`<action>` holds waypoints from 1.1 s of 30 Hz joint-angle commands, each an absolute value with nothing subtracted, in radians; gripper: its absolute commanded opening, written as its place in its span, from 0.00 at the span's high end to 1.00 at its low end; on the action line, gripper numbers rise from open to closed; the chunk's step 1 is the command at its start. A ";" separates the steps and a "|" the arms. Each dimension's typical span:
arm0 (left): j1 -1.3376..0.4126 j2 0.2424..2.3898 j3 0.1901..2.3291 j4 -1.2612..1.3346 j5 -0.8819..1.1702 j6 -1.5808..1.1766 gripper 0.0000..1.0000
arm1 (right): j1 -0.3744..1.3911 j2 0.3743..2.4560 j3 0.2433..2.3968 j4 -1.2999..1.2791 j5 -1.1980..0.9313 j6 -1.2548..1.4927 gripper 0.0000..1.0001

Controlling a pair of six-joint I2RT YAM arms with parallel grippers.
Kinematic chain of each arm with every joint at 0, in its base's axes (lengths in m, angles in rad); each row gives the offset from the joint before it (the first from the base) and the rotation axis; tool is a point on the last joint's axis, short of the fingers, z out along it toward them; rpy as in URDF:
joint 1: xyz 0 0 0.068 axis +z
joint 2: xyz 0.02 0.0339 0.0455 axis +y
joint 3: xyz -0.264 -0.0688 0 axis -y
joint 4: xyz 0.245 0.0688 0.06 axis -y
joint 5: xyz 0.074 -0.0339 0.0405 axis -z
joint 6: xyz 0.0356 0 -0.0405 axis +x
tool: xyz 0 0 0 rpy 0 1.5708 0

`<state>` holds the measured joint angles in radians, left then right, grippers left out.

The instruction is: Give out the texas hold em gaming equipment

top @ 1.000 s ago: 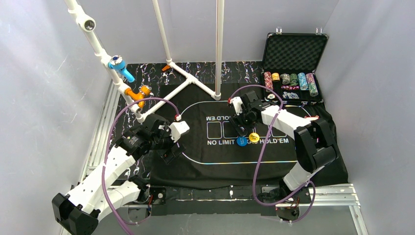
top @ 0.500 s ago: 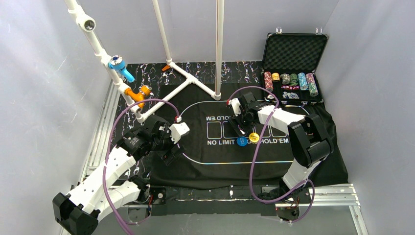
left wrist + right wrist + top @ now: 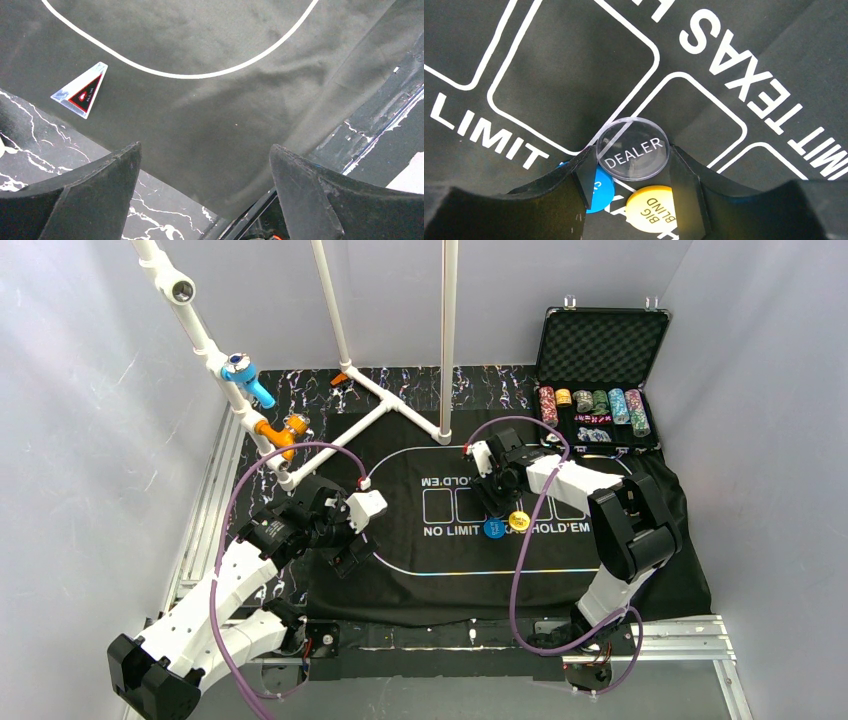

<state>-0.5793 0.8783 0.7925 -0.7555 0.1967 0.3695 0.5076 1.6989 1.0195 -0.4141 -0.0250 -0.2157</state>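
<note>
DEALER button [image 3: 632,148], clear, sat over the printed boxes of the felt mat [image 3: 549,75], just beside the blue disc [image 3: 601,192] and the yellow BIG BLIND disc [image 3: 654,207]. The right gripper [image 3: 632,157] had its jaws partly closed, and both pads [image 3: 586,177] met the button's rim. Judged gripped; you could not tell whether it had cleared the felt. You needed a straight lift before traversing so the rim would not drag its neighbours. Left gripper [image 3: 205,150] hung wide open and empty over the mat's left end.
</note>
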 commanded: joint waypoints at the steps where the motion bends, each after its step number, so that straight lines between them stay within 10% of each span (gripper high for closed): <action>1: -0.584 0.866 0.785 -0.755 0.195 0.370 0.01 | 0.514 1.679 1.080 -0.430 -0.009 -0.223 0.45; 28: -0.584 0.865 0.775 -0.755 0.195 0.373 0.01 | 0.390 2.011 1.496 -0.371 -0.028 -0.201 0.44; 33: -0.584 0.868 0.778 -0.764 0.205 0.384 0.01 | 0.387 2.025 1.511 -0.384 -0.040 -0.201 0.16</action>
